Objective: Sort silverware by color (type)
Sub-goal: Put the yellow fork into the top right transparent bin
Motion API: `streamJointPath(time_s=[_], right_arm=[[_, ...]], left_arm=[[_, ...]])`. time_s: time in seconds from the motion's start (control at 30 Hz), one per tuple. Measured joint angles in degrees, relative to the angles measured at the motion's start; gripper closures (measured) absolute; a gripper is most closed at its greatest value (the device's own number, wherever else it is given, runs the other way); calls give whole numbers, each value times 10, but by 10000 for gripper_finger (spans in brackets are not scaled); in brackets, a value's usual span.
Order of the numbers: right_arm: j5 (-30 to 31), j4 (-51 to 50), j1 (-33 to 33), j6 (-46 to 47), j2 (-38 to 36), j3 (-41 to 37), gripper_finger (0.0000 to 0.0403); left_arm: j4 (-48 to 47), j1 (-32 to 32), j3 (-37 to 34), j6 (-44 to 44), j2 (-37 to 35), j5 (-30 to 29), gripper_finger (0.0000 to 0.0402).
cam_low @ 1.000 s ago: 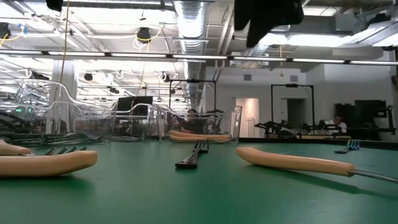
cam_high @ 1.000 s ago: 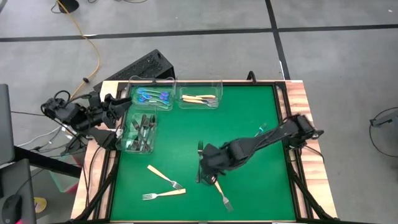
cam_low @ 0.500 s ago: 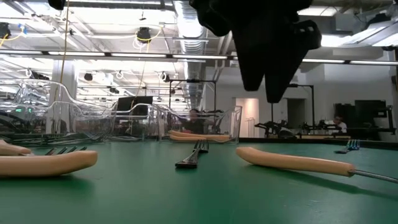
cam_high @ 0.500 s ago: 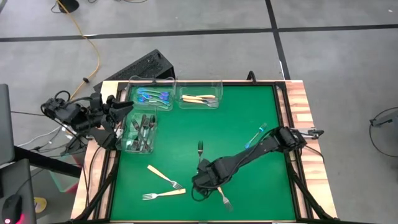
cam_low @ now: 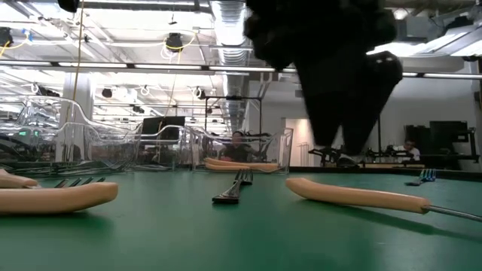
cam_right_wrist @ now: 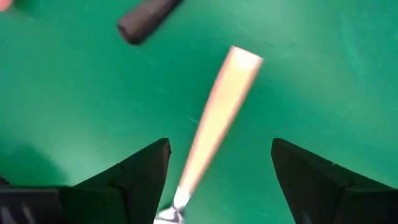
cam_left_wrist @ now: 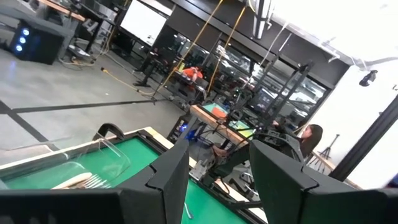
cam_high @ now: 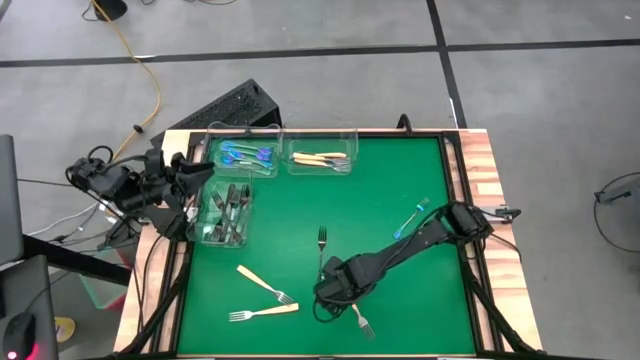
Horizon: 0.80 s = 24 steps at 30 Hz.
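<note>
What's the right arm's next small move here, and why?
Probably lower straight down and close. The right gripper hovers open over the tan-handled fork, whose handle lies between its fingers without touching them. In the low view the gripper hangs above the mat, so it cannot grip yet.

Right gripper [cam_high: 335, 290] sits over the tan fork [cam_high: 355, 312] in high view, so handle end is covered; only tines stick out at 5 o'clock. Right wrist view: fork's tines cut off at frame edge, and the dark fork [cam_right_wrist: 148, 18] shows only a handle stub, rest out of frame. Low view: gripper top cropped. Dark forks in bin [cam_high: 225, 215] too small/overlapped to count. Left gripper [cam_left_wrist: 217, 180] fingertips out of low view's frame.
</note>
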Motion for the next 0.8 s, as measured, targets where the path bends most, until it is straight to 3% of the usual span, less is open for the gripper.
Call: streamJointPath(time_s=[0.37, 0.8], right_arm=[[-15, 168, -2, 34, -61, -157, 101], [-14, 148, -18, -28, -35, -158, 101]], left_arm=[[3, 0, 0, -14, 0, -37, 249], [1, 0, 0, -20, 0, -61, 249]])
